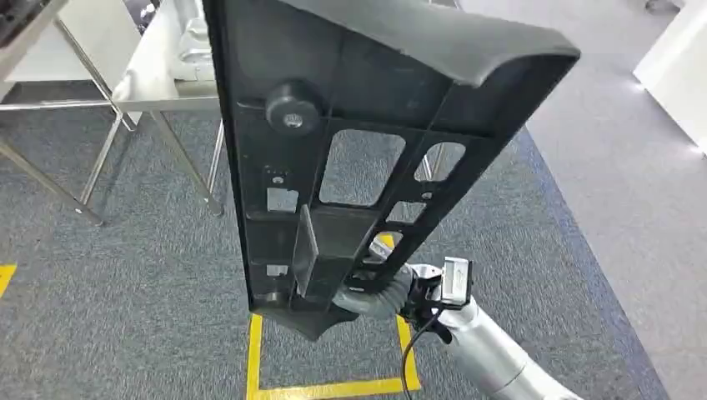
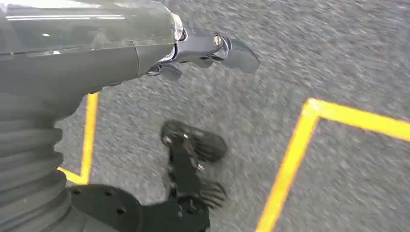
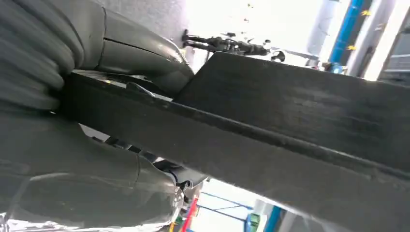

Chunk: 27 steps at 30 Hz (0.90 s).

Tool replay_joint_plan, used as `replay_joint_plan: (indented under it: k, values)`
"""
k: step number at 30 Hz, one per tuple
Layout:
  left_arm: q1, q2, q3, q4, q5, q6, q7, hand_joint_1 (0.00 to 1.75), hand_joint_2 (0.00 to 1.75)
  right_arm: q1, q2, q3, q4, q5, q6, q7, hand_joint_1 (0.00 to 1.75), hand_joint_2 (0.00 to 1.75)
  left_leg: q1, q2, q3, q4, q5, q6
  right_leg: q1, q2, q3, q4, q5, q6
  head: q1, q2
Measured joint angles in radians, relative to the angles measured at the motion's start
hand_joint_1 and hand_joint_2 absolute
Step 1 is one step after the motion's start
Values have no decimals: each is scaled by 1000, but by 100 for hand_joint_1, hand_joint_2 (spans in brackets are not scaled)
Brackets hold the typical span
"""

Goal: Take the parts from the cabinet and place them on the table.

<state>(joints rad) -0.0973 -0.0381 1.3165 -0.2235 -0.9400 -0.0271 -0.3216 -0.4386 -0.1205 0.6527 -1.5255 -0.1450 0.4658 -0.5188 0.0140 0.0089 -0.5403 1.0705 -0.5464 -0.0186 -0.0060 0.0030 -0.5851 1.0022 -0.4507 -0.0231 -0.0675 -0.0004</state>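
Above the grey carpet and its yellow floor tape (image 1: 255, 350), the right hand (image 1: 379, 292) gripped the lower end of a long black plastic part (image 1: 350, 158) — fingers (image 3: 121, 53) clamped on both faces of its edge — and held it tilted up in front of the head camera. The left hand (image 2: 203, 48) hung over the floor with nothing in it, its fingers open. The step looked like the carry from cabinet to counter (image 1: 158, 92), whose steel legs stood ahead to the left — next, the part would need bringing over its top and lowering flat before release; what lay on the counter was too hidden to name.
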Motion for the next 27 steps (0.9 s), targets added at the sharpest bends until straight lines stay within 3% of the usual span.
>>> replay_joint_plan:
  k: [2,3,4,5,7,8,10,12,14,15,18,19,20,21,23,24,25,27]
  values:
    - [1,0,0,0,0,0,-2,0,175,2,0,0,-1,0,-4,0,173,175,0,0,-102,177,-65,-5,5,0,14,0,-13,-7,0,0]
    - [4,1,0,0,0,0,-2,0,175,5,0,0,0,0,-5,1,173,175,0,0,-151,248,-78,-7,7,1,20,0,-19,-9,0,0]
    - [6,1,0,0,0,0,-2,0,175,7,0,0,0,0,-6,1,173,175,0,0,-176,271,-67,-6,9,3,27,0,-25,-9,0,0]
    - [7,1,0,0,0,0,-2,0,175,7,0,0,0,0,-6,1,173,175,0,0,-176,238,-23,-3,11,6,39,1,-33,-9,0,0]
    - [7,2,0,0,0,0,-2,0,175,6,0,0,0,0,-7,1,173,175,-2,-1,-114,58,101,8,12,9,66,1,-52,-5,0,0]
    - [7,2,0,0,0,0,-2,0,175,6,0,0,0,0,-6,1,173,175,-5,-1,-90,-16,136,15,12,8,71,0,-61,-2,0,0]
    - [4,4,0,0,0,0,-3,0,175,6,0,0,0,0,-6,1,173,175,-14,-1,-67,-41,106,28,14,12,74,1,-69,11,0,0]
    - [5,5,0,0,0,0,-4,0,175,8,0,0,0,0,-7,1,173,175,-14,-3,-66,-56,102,39,14,10,79,3,-61,22,0,0]
    - [6,4,0,0,-1,-2,-6,0,175,7,0,0,0,2,-9,0,173,175,-9,-4,-39,-72,101,48,10,8,79,20,-72,29,0,0]
    - [5,4,0,0,-2,-2,-6,0,175,6,0,0,0,2,-9,0,173,175,-9,-5,-30,-76,98,54,9,7,58,64,-90,36,0,0]
    - [4,4,0,0,-2,-2,-7,0,175,13,-2,0,2,2,-9,-1,173,175,-10,-5,-13,-77,80,58,1,7,-91,281,-166,50,0,0]
    - [5,4,0,0,-2,-2,-8,0,175,18,-2,0,4,2,-9,-1,173,175,-10,-5,-5,-77,72,56,-2,7,-126,311,-165,54,0,0]
    - [5,4,0,0,-2,-2,-8,0,175,20,-3,0,5,3,-9,-1,173,175,-9,-6,6,-77,64,54,-7,6,-135,291,-135,56,0,0]
    - [6,4,0,0,-2,-2,-8,0,175,20,-5,0,6,3,-9,-1,173,175,-9,-7,19,-77,55,51,-10,4,-122,234,-86,58,0,0]
    - [5,4,0,0,-2,-2,-8,0,175,20,-6,0,7,3,-9,-2,173,175,-8,-8,50,-77,34,43,-16,-1,-62,56,34,52,0,0]
    - [5,4,0,0,-2,-2,-8,0,175,21,-7,0,8,3,-9,-2,173,175,-7,-8,57,-77,25,37,-12,-4,-56,30,40,49,0,0]
    - [2,4,0,0,-3,-2,-9,0,175,20,-7,0,10,3,-8,-3,173,175,-8,-10,59,-78,19,28,-4,-9,-56,20,6,42,2,0]
    - [3,3,0,0,-4,-2,-10,0,175,20,-9,-2,9,3,-8,-3,173,175,-4,-8,71,-67,16,12,0,-3,-48,16,24,25,1,0]
